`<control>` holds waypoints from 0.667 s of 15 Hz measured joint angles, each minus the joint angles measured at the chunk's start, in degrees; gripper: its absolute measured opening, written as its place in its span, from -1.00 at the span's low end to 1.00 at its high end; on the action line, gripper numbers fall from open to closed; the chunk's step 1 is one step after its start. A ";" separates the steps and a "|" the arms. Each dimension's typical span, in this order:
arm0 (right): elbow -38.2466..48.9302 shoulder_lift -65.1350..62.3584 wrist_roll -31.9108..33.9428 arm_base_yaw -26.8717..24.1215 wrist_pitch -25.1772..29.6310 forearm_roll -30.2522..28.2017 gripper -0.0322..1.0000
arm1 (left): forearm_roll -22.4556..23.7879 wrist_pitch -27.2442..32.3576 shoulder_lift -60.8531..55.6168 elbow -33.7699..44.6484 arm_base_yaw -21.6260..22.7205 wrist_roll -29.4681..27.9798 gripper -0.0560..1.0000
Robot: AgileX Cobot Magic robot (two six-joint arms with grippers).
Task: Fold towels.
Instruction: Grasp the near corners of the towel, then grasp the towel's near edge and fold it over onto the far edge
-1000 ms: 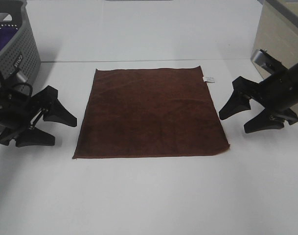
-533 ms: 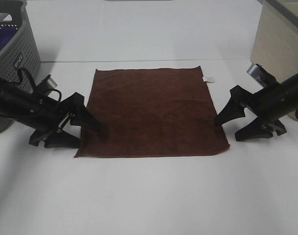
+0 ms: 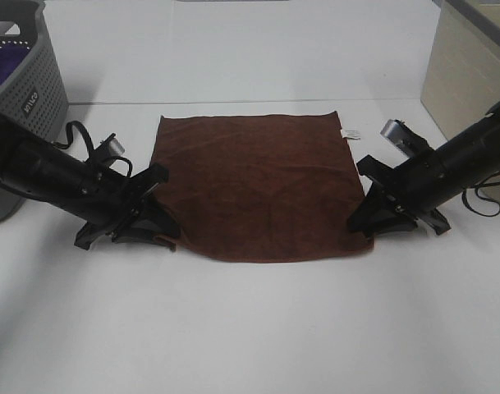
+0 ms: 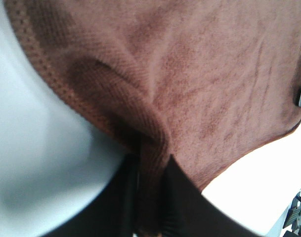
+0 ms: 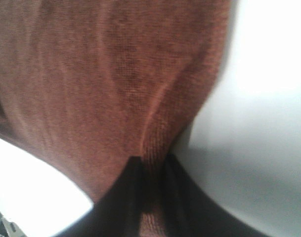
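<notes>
The left gripper [image 3: 162, 232] is clamped on the near left corner of the dark brown towel [image 3: 258, 176], and the right gripper [image 3: 361, 223] pinches its near right corner. The cloth lies spread on the white table [image 3: 250, 328], its white tag [image 3: 349, 133] at the far right corner.

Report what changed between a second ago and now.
Both arms swung inward from beside the towel. The left gripper and right gripper, open before, closed their fingers on its two near corners, bunching the hem and drawing the ends of the near edge inward. The far edge, the white tag and the grey basket stayed put.
</notes>
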 joint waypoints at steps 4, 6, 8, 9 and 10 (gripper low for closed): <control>0.00 0.00 1.89 0.00 1.38 -2.23 -0.94 | 5.21 0.57 -0.80 0.00 0.00 -3.78 -0.89; 0.74 -0.86 4.18 0.00 2.52 -3.67 -0.94 | 11.06 1.43 -3.32 0.23 0.00 -8.25 -0.89; 3.95 -3.90 4.87 0.00 2.86 -3.84 -0.94 | 14.38 2.81 -5.39 2.41 -0.06 -11.46 -0.89; 6.02 -5.67 5.33 0.00 3.21 -3.84 -0.94 | 14.67 3.27 -6.19 4.58 -0.06 -12.09 -0.89; 8.25 -7.62 5.67 0.06 3.61 -3.78 -0.94 | 14.73 3.72 -7.22 7.91 -0.11 -12.38 -0.89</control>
